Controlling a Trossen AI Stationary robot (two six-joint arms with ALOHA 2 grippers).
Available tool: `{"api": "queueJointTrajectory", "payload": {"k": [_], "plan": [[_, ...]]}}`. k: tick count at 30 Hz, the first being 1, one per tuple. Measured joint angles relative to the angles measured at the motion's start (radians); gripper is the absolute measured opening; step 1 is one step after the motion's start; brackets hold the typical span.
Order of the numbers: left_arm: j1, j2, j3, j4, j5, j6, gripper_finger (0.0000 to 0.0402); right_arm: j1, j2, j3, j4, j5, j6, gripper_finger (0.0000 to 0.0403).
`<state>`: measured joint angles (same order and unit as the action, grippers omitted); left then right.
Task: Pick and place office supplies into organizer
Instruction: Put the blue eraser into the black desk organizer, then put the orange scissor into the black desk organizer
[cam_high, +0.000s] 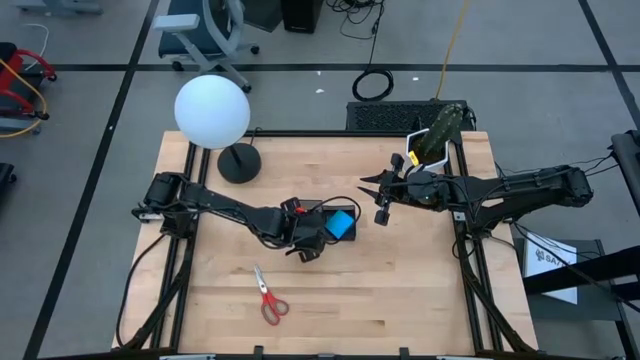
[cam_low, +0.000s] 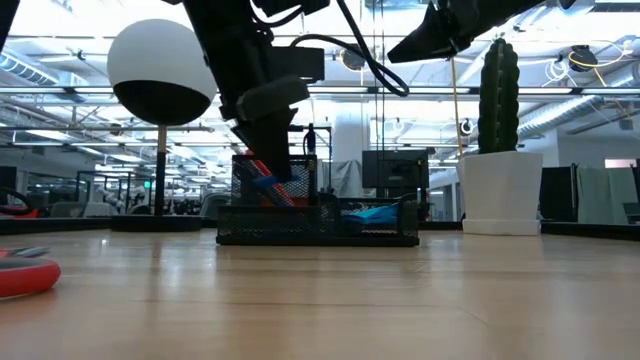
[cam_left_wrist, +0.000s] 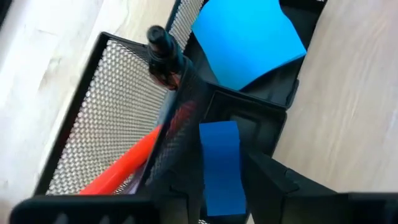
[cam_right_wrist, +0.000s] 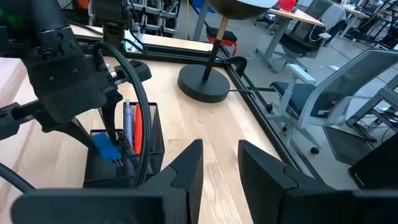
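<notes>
The black mesh organizer stands at the table's middle. It holds red and dark pens and the blue note pad. My left gripper is over the organizer's near side, shut on the small blue eraser. My right gripper hangs open in the air, just right of the organizer. The red-handled scissors lie flat on the table, near of the organizer. My left gripper pinches the blue eraser block between its two fingers, which come slanting down from above. The block sticks out beyond the fingertips at the height of the organizer's rim, over a small compartment beside the pens. Whether it touches the tray cannot be told.
A white globe lamp on a round black base stands at the far left. A potted cactus stands at the far right corner, behind my right arm. Bare wood lies along the near edge, around the scissors.
</notes>
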<state>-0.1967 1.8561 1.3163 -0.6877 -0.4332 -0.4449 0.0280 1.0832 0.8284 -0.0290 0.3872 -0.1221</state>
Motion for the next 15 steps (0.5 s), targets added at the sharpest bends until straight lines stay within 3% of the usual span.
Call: {"api": "queueJointTrajectory", "payload": {"k": [10, 15], "plan": [[0.0, 0.0, 0.0, 0.0, 0.0, 0.002, 0.0151, 0.0, 0.0, 0.0, 0.001, 0.0, -0.02, 0.0091], [-0.004, 0.0, 0.0, -0.001, 0.112, -0.039, 0.0154, 0.0, 0.0, 0.0, 0.001, 0.0, -0.021, 0.0091]]}}
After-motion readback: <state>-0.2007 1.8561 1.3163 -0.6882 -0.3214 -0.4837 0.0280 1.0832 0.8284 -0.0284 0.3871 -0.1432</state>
